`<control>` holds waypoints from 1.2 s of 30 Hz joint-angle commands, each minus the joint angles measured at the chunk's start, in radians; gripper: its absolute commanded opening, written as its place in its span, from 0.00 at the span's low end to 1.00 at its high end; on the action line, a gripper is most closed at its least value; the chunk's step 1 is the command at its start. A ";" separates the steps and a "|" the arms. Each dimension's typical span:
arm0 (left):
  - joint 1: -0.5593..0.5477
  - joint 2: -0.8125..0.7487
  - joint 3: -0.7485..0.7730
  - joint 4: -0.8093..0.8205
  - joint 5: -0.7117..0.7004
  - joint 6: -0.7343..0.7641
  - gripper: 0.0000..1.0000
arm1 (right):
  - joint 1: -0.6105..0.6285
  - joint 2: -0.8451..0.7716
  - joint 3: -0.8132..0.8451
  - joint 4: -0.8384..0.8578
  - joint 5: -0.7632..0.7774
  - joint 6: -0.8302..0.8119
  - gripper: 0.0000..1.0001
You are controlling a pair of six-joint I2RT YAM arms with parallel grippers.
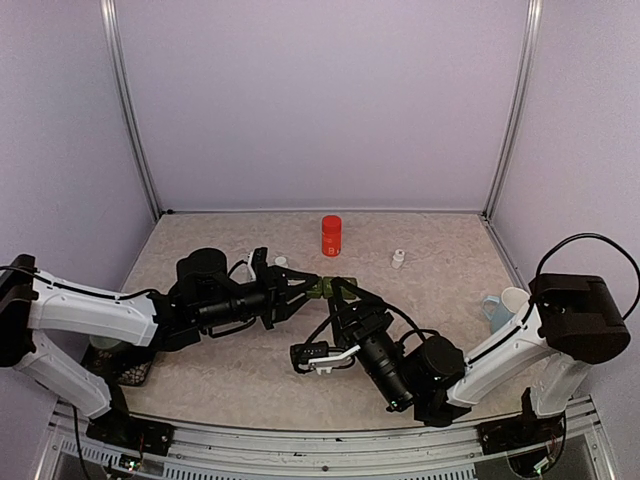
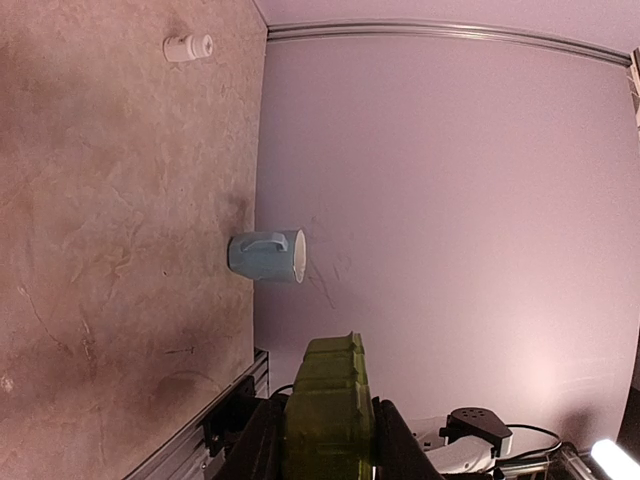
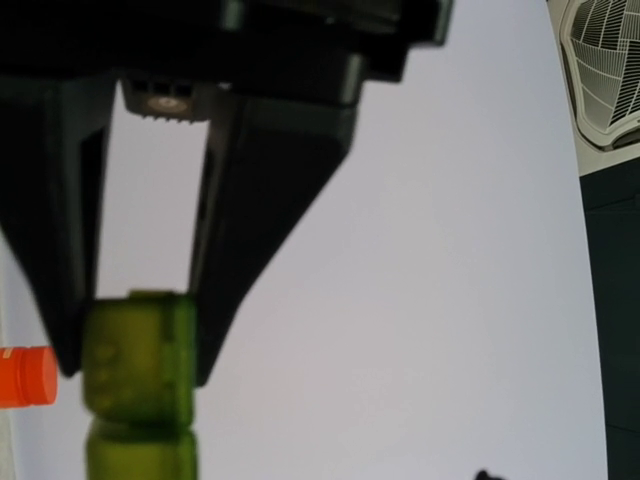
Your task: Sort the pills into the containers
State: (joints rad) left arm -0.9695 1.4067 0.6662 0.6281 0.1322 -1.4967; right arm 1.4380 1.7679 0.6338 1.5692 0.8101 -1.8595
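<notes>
The left claw reaches in from the left side. It is clenched on the green containers. The left wrist view shows one black finger pressed on each side of the green strip. The right wrist view shows the right claw's two fingers around the end box of the strip, and more of the strip goes down out of the picture.

The containers are over the middle of the counter, a little closer to the far edge than to the near edge. The strip sits between the two claws.

The right claw comes in from the near right corner and is right up against the other end of the strip. It is open around that end, not clenched.

An orange bottle stands upright near the middle of the far edge, behind the containers. A small white bottle sits to the right of the orange one, apart from it. A pale blue mug stands by the right edge.
</notes>
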 commanded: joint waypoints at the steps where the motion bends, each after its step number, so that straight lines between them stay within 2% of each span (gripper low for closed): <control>1: -0.006 0.018 -0.004 0.017 0.023 -0.006 0.06 | 0.010 0.007 0.023 0.186 -0.012 0.009 0.65; 18: -0.013 0.004 -0.004 0.058 0.027 -0.002 0.06 | 0.005 -0.022 0.004 0.119 -0.006 0.115 0.63; 21: -0.015 0.002 -0.003 0.060 0.024 0.004 0.03 | 0.003 -0.034 0.002 0.095 -0.003 0.138 0.63; 36: -0.016 -0.028 -0.033 0.091 -0.005 0.003 0.01 | -0.001 -0.005 -0.006 0.158 0.025 0.080 0.63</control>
State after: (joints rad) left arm -0.9779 1.4124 0.6476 0.6815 0.1280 -1.5108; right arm 1.4376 1.7634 0.6384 1.5734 0.8074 -1.7657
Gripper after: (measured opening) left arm 0.264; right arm 0.625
